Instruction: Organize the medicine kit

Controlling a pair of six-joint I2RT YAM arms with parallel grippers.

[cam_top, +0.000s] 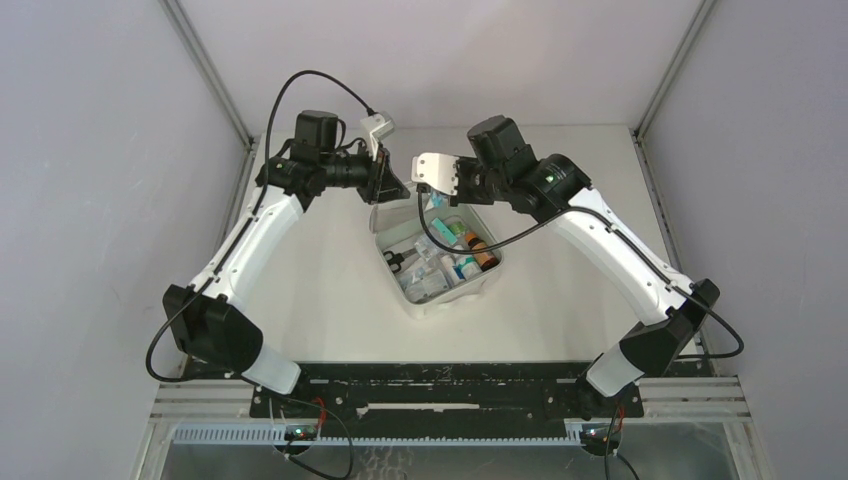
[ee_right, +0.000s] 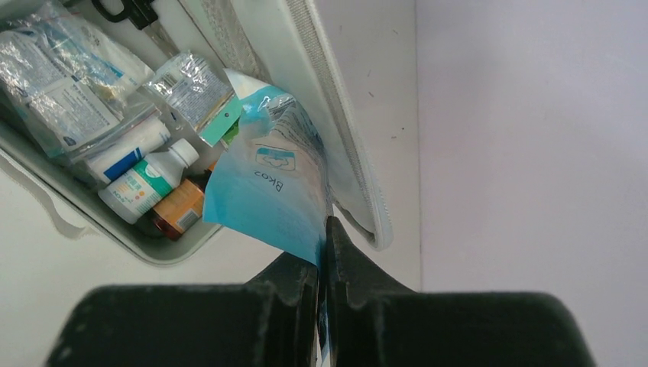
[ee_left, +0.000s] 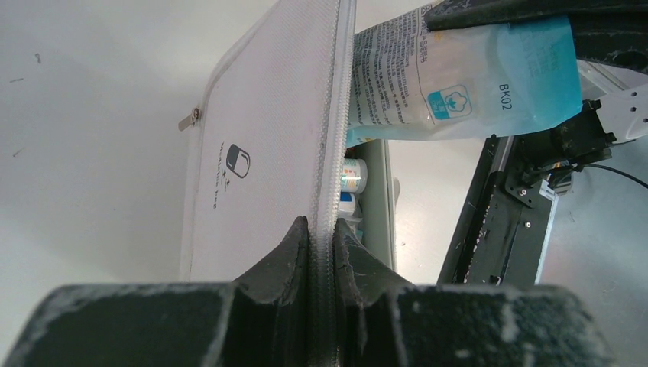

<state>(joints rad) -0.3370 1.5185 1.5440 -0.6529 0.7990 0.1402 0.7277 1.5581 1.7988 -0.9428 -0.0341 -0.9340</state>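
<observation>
White matte surface [cam_top: 300,300] carrying the medicine kit [cam_top: 455,297], a rounded-square soft case of white woven fabric that lies open between the two arms. Its shallow base has a pale green inner rim and is packed full. By the kit's right-hand wall an amber bottle [ee_right: 177,215] lies beside a white bottle with a teal label [ee_right: 141,186]. Further in lie crinkled clear sachets [ee_right: 57,92], their print too small to read.

At the kit's far edge the lid stands upright. Its outer face is fine-weave and edged by a white zip, with a small pill logo [ee_left: 238,162] and a metal zip pull [ee_left: 189,118]. The left tool [ee_left: 322,229] is nearly closed, its dark, scuffed fingers pinching the lid's zipped rim. The right tool [ee_right: 322,238], over the kit's far side, is clamped on a glossy blue-and-white flat packet [ee_right: 264,200] that hangs just beside the lid's inner face. The gripped corner is hidden between the fingers, and only a strip of the lid's mesh lining shows.
</observation>
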